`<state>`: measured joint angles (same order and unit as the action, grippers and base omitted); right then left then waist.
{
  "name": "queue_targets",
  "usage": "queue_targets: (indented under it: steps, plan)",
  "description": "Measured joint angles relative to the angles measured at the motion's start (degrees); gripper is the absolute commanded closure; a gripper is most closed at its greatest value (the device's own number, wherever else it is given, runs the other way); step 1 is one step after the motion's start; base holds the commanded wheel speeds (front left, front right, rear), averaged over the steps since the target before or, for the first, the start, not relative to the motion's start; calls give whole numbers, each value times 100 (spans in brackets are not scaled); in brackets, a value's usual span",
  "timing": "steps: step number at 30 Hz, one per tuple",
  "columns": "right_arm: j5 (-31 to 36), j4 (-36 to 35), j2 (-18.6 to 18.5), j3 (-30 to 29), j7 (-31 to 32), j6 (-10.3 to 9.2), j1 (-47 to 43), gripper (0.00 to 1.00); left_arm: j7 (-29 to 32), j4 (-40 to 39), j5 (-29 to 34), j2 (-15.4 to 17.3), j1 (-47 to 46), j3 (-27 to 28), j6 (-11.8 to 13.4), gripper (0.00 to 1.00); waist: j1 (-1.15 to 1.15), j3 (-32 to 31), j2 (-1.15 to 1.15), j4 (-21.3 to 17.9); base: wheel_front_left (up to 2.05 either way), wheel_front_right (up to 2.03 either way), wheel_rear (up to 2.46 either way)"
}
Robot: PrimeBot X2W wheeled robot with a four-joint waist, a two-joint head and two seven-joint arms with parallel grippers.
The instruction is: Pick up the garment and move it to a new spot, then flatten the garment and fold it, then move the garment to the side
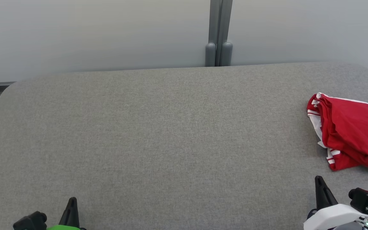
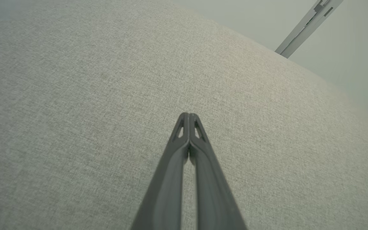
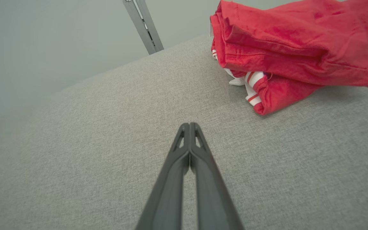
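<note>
We found the red garment (image 1: 351, 131), white-striped at its trim, lying bunched at the right edge of the head view on the grey fabric table (image 1: 171, 134). The right gripper (image 3: 189, 126) sat at the lower right, fingers pressed together tip to tip, holding nothing. In its wrist view the garment lay at the upper right, apart from the tips. The left gripper (image 2: 188, 116) sat at the lower left, likewise closed and empty. A grey post (image 1: 219, 32) stood top centre, behind the table.
</note>
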<state>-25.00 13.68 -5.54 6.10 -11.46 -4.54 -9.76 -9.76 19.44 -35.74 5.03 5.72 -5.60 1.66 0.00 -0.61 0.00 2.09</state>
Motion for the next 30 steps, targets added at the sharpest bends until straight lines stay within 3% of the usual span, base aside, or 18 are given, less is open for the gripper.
queue_targets:
  steps: [30]
  plan:
    - [-2365,-34,102,-469,628,268,432,100,621,-119,-1937,-74,-370,391,-270,100,0,19,0,-73,0,0,0]
